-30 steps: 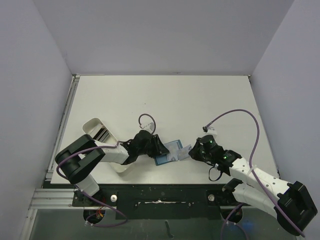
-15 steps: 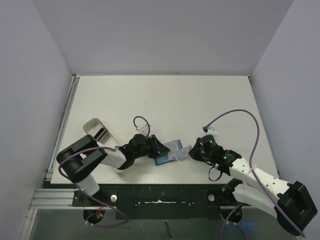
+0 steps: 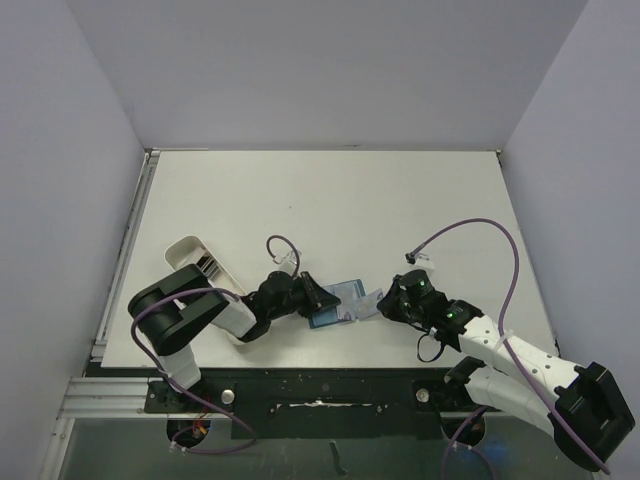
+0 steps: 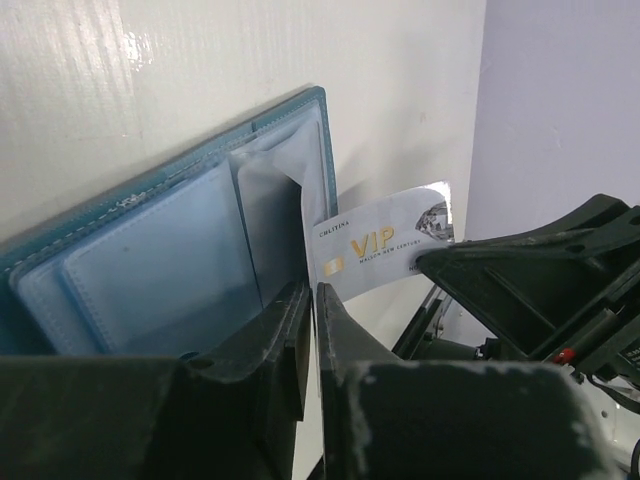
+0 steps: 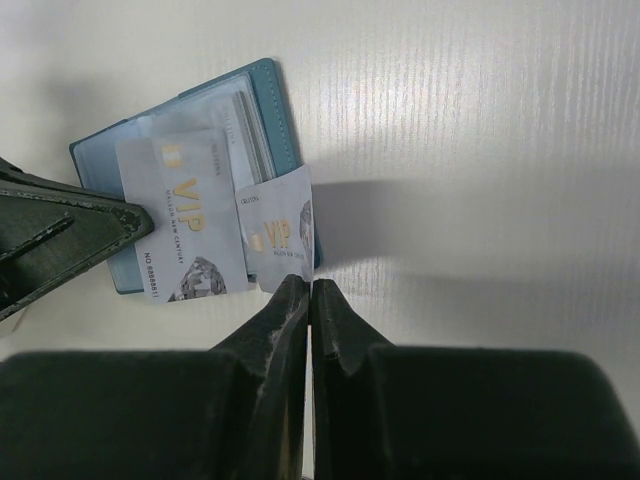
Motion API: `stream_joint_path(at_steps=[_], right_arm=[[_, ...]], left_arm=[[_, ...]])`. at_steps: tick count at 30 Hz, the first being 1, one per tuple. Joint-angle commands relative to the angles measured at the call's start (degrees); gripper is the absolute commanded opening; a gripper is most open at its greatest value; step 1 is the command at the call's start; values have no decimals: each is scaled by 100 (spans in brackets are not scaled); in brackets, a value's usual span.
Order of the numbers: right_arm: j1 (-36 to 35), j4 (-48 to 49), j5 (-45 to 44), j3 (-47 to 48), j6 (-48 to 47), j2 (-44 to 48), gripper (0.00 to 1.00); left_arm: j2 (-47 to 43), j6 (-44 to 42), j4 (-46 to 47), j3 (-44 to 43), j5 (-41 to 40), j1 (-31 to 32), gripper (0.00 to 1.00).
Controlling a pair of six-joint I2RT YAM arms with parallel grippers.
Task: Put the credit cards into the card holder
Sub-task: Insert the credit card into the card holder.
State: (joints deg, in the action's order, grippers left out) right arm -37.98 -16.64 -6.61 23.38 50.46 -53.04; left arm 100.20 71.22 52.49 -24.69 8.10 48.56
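The left tool [image 4: 311, 300] is holding its fingers almost together, only a thin slit showing between them. It appears to be pinching the edge of the first credit card [image 5: 185, 228], which is lying face up across the open card holder [image 5: 200, 110]. The right tool [image 5: 309, 295] is clamping shut on a corner of the second credit card [image 5: 278, 232]. That card is sitting at the card holder's edge on the side away from the left tool, overlapping its teal border and casting a shadow on the surface [image 3: 330, 200]. The card holder itself is lying unfolded, clear pockets upward, between the two tools, the left tool reaching over it from one side and the right tool waiting just beside it on the other. The pale surface is also carrying a white tray [image 3: 190, 255] well apart from the card holder, beyond the left arm. Plain lilac-grey walls [image 3: 300, 70] are enclosing the surface on three sides, and a purple cable [image 3: 470, 225] is looping above it on the right tool's side of the card holder. Both cards are showing "VIP" in gold letters, and the first is also bearing a line beginning "NO 8888"; the smaller print is proving too fine to read.
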Motion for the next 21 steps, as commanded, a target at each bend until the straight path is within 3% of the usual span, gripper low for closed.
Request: stream_joint_path(at_steps=[1, 8, 14, 21], right_arm=[[-78, -94, -10, -95, 25, 37, 0], [-92, -383, -201, -109, 52, 196, 0], [-118, -265, -56, -100, 91, 226, 0], [-117, -836, -410, 584, -54, 480, 0]], left_arm=[[-114, -230, 35, -188, -137, 44, 4], [-758, -533, -1405, -232, -827, 39, 0], [-578, -566, -1340, -362, -769, 40, 0], [-355, -491, -1200, -445, -808, 34, 0]])
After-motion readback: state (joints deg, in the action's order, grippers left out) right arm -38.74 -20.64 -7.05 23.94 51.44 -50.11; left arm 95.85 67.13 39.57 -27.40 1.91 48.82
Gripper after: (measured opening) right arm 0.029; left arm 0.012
